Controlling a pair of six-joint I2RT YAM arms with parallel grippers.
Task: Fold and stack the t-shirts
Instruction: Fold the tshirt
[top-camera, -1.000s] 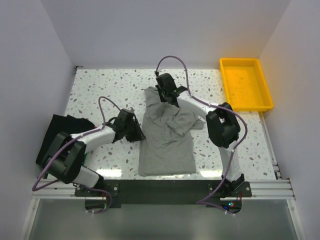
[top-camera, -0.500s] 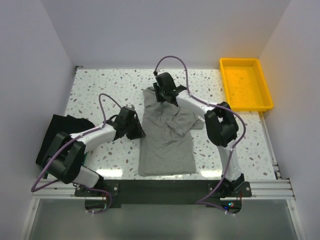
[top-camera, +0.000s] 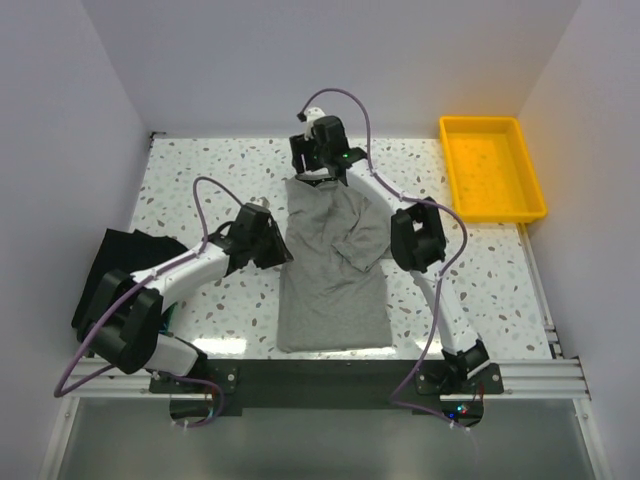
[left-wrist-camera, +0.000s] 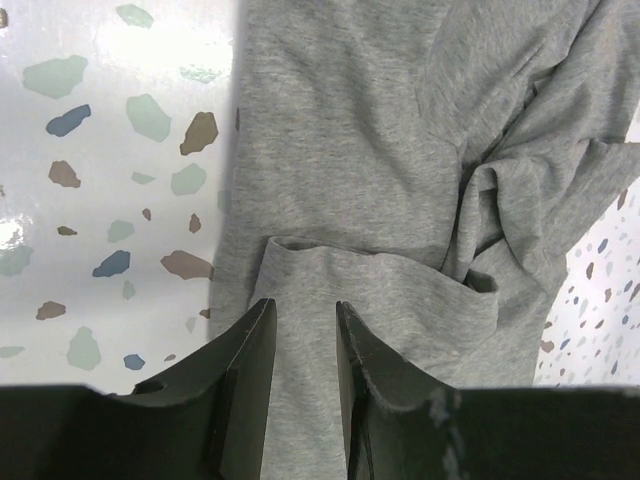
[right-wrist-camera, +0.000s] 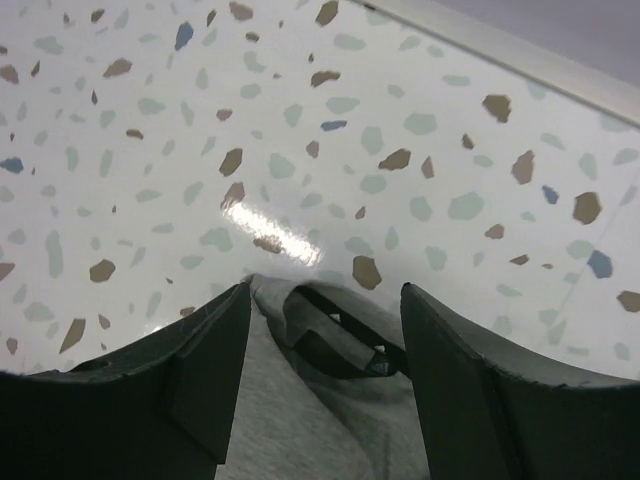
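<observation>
Right gripper (right-wrist-camera: 325, 300) spread over grey t-shirt (top-camera: 330, 270); left gripper (left-wrist-camera: 305, 312) half-closed at its edge, grip unclear; a tug could undo the sleeve fold

Bright, even light falls from overhead, and the white walls look washed out. Glare patches gleam on the speckled table (right-wrist-camera: 270, 225) in both wrist views. Shadows are soft and short. The grey t-shirt (left-wrist-camera: 380, 150) is in sharp focus, its weave crisp.

Rumpled grey t-shirt (top-camera: 333, 270), folded lengthwise
</observation>
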